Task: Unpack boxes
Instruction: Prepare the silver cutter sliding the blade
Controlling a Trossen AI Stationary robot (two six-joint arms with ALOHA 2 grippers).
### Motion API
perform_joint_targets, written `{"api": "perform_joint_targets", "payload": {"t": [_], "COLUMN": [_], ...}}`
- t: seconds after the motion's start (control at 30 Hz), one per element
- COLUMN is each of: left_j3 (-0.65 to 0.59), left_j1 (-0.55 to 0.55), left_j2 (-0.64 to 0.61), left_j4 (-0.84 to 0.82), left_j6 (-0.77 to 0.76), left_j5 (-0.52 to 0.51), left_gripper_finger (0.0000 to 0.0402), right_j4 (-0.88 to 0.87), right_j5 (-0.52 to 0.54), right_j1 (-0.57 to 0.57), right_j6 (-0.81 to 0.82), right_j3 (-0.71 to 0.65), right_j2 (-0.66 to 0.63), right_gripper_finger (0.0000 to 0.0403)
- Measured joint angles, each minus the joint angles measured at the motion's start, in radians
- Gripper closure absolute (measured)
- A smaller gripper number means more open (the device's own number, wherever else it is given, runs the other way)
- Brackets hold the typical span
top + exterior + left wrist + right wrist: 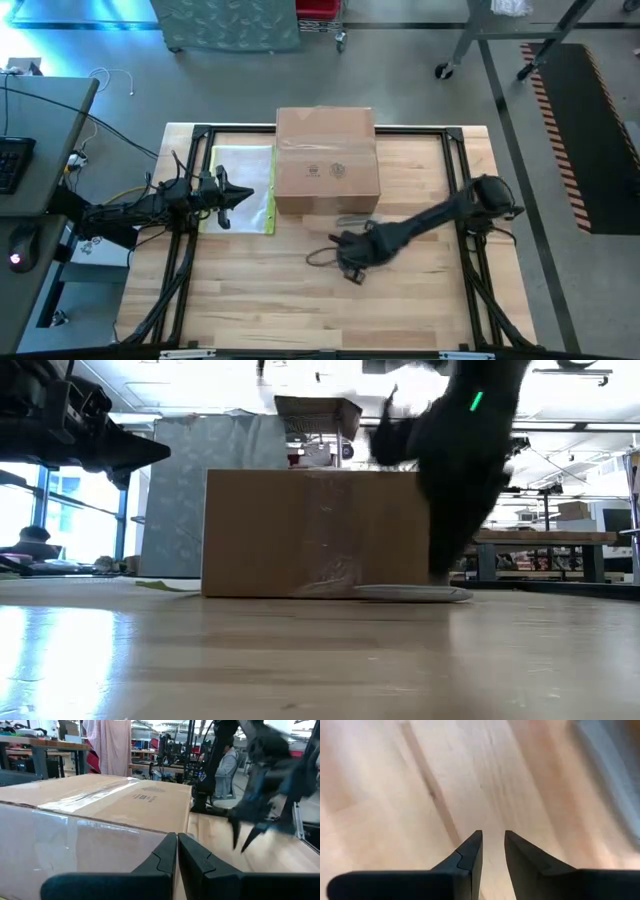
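Bare wooden surface [420, 780] lies under the right tool [493, 845], slightly spread, apparently empty. Left tool [177, 851], pressed together, waits beside the taped, unopened box [326, 160]. Next: pick up the grey cutter.

The box [326, 160] is matt brown cardboard crossed by glossy clear tape [95, 795]. The table [300, 300] is pale, smooth wood with a soft sheen. The sleeve [243, 185] is glossy clear plastic.
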Motion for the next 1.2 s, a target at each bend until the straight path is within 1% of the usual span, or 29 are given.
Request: {"api": "perform_joint_targets", "payload": {"t": [0.03, 0.1, 0.17, 0.23, 0.3, 0.33, 0.37, 0.47, 0.57, 0.63, 0.73, 0.9, 1.03, 1.1, 1.2], "left_j3": [0.000, 0.000, 0.000, 0.000, 0.000, 0.000, 0.000, 0.000, 0.000, 0.000, 0.000, 0.000, 0.000, 0.000, 0.000], "left_j1": [0.000, 0.000, 0.000, 0.000, 0.000, 0.000, 0.000, 0.000, 0.000, 0.000, 0.000, 0.000, 0.000, 0.000, 0.000], "left_j2": [0.000, 0.000, 0.000, 0.000, 0.000, 0.000, 0.000, 0.000, 0.000, 0.000, 0.000, 0.001, 0.001, 0.001, 0.005], "left_j4": [0.000, 0.000, 0.000, 0.000, 0.000, 0.000, 0.000, 0.000, 0.000, 0.001, -0.001, -0.001, 0.003, -0.001, 0.000], "left_j6": [-0.012, -0.049, -0.093, -0.141, -0.198, -0.229, -0.260, -0.340, -0.392, -0.400, -0.400, -0.401, -0.400, -0.407, -0.449], "left_j5": [0.001, 0.001, 0.002, 0.003, 0.003, 0.003, 0.003, 0.003, 0.002, 0.002, 0.002, 0.012, 0.023, 0.028, 0.037], "left_gripper_finger": [0.0401, 0.0401, 0.0401, 0.0401, 0.0401, 0.0401, 0.0401, 0.0401, 0.0401, 0.0401, 0.0401, 0.0401, 0.0401, 0.0401, 0.0401], "right_j4": [-0.016, -0.035, -0.047, -0.051, -0.010, 0.038, 0.122, 0.473, 0.809, 0.919, 0.927, 0.936, 0.929, 0.915, 0.881], "right_j5": [0.040, 0.151, 0.233, 0.279, 0.349, 0.377, 0.388, 0.358, 0.344, 0.360, 0.413, 0.402, 0.476, 0.477, 0.443], "right_j1": [0.028, 0.079, 0.112, 0.116, 0.111, 0.108, 0.099, 0.049, 0.011, -0.016, -0.048, -0.087, -0.087, -0.091, -0.093], "right_j6": [0.007, 0.027, 0.068, 0.132, 0.182, 0.193, 0.194, 0.104, 0.015, -0.001, -0.021, -0.063, -0.055, -0.021, -0.006], "right_j3": [-0.002, -0.033, -0.092, -0.184, -0.311, -0.373, -0.438, -0.602, -0.723, -0.750, -0.757, -0.709, -0.675, -0.665, -0.654], "right_j2": [-0.028, -0.082, -0.148, -0.231, -0.313, -0.353, -0.397, -0.481, -0.472, -0.449, -0.383, -0.269, -0.210, -0.192, -0.181], "right_gripper_finger": [0.0336, 0.0336, 0.0336, 0.0336, 0.0336, 0.0336, 0.0336, 0.0336, 0.0336, 0.0336, 0.0336, 0.0336, 0.0336, 0.0336, 0.0336]}}
